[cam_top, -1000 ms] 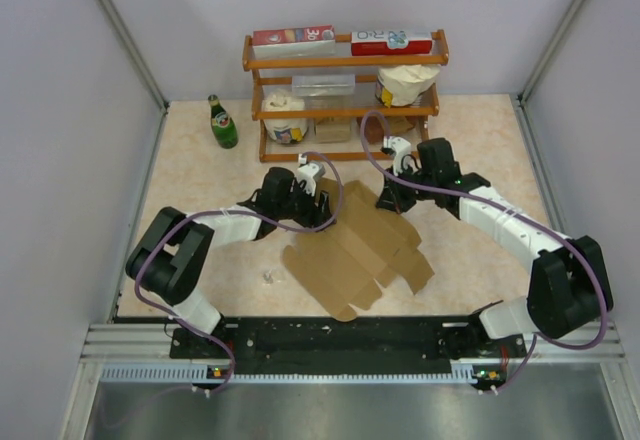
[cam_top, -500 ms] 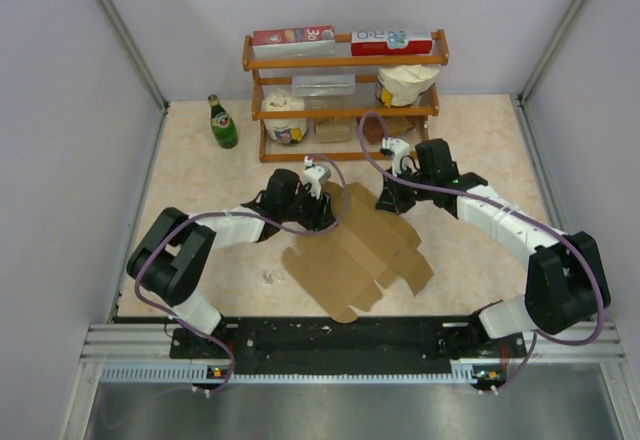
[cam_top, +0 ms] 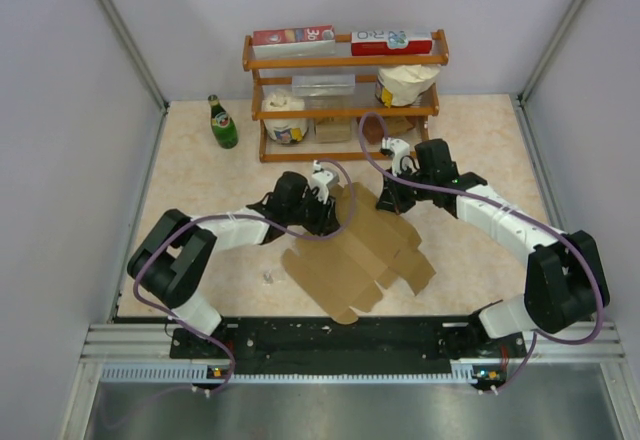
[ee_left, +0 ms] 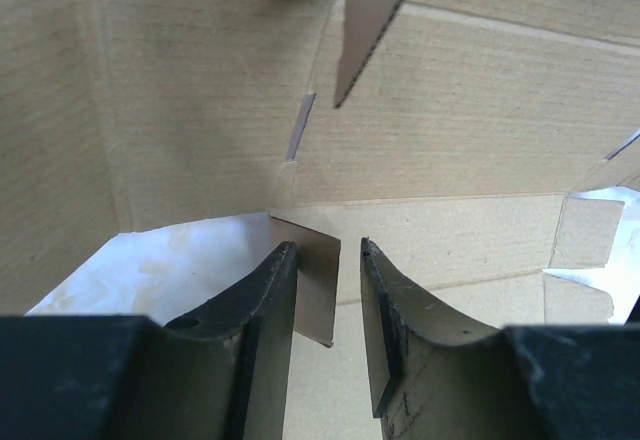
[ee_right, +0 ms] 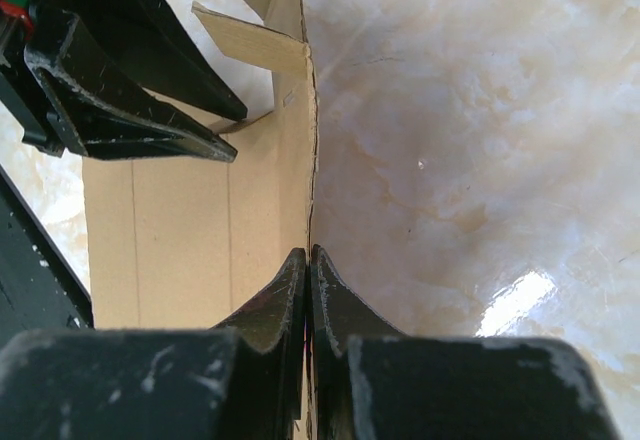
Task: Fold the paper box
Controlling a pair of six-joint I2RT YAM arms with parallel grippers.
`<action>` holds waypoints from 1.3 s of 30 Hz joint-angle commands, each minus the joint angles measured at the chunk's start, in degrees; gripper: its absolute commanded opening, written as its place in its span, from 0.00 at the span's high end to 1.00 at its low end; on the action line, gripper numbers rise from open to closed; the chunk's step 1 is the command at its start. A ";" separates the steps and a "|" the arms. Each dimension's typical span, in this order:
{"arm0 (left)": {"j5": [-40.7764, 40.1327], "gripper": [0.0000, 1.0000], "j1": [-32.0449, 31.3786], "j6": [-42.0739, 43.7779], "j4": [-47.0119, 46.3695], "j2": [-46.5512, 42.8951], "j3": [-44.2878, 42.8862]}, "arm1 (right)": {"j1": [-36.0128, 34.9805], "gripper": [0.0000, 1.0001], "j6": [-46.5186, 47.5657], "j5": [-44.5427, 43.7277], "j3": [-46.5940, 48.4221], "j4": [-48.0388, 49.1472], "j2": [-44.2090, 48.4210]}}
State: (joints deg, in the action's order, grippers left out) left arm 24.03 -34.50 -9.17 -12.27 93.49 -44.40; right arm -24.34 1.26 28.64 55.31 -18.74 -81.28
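The paper box (cam_top: 355,252) is a kraft-brown die-cut sheet lying mostly flat mid-table, with its far panels lifted. My left gripper (cam_top: 326,206) is at its back left corner. In the left wrist view the left gripper (ee_left: 325,245) is open, its jaws a narrow gap apart. A small upright flap (ee_left: 318,285) stands between them, resting against the left finger, and the raised panels (ee_left: 450,130) are behind it. My right gripper (cam_top: 390,198) is at the back right edge. The right wrist view shows this gripper (ee_right: 308,252) shut on the thin upright edge of the box wall (ee_right: 190,230).
A wooden shelf (cam_top: 345,90) with printed cartons, a tub and a roll stands at the back. A green bottle (cam_top: 222,123) stands left of it. A small white scrap (cam_top: 268,277) lies left of the sheet. Grey walls close in both sides.
My left gripper has slid right onto the sheet's back left corner, and its jaws have narrowed around the flap. The right gripper has kept its pinch and its place.
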 commanded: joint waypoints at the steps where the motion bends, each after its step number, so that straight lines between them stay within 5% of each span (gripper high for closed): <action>1: -0.39 0.64 -1.44 -0.85 -0.47 -2.53 -2.18 | -0.54 1.00 -0.55 0.10 2.70 2.75 -0.46; 32: -1.18 0.71 -3.38 -2.70 0.05 1.79 -3.15 | -0.54 1.00 -0.55 -1.75 1.91 2.92 -0.46; 35: -3.02 1.00 -3.38 -2.96 2.77 0.12 -4.55 | -0.54 1.00 -0.29 -2.10 1.91 3.10 -0.20; 39: -3.55 1.00 -3.38 -1.73 5.50 -3.22 -5.61 | -0.54 1.00 -0.03 -3.59 1.91 3.10 0.33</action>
State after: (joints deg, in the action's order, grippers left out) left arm 21.54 -37.63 -11.88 -8.67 95.77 -47.18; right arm -24.34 0.89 26.68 55.31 -18.41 -82.26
